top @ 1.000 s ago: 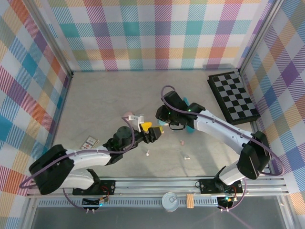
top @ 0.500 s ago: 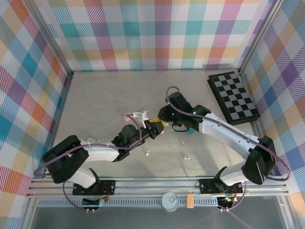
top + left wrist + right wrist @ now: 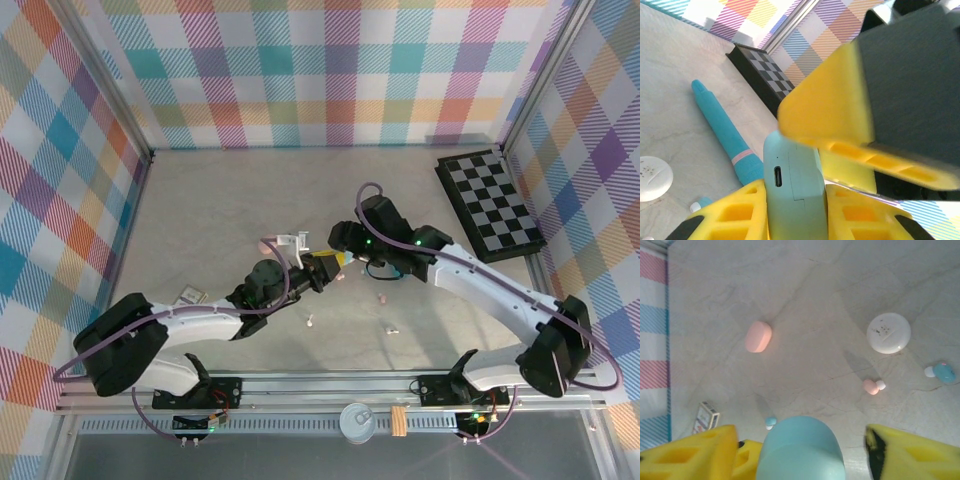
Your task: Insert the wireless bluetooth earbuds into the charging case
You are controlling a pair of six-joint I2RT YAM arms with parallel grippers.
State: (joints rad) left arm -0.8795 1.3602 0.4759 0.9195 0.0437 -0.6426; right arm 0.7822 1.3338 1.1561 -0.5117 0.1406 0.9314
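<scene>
Two tools meet: your left tool (image 3: 795, 215) clenches the pale blue oval plastic charging case (image 3: 790, 170); your right tool (image 3: 800, 455) stands released. A tiny pink stemmed earbud (image 3: 871, 386) lies on the grey counter (image 3: 815, 300), two o'clock of the case in the right wrist view.

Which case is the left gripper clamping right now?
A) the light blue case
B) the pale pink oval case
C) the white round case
A: the light blue case sits pinched in the left gripper, charging port showing; the pink case and white case lie on the table.
</scene>
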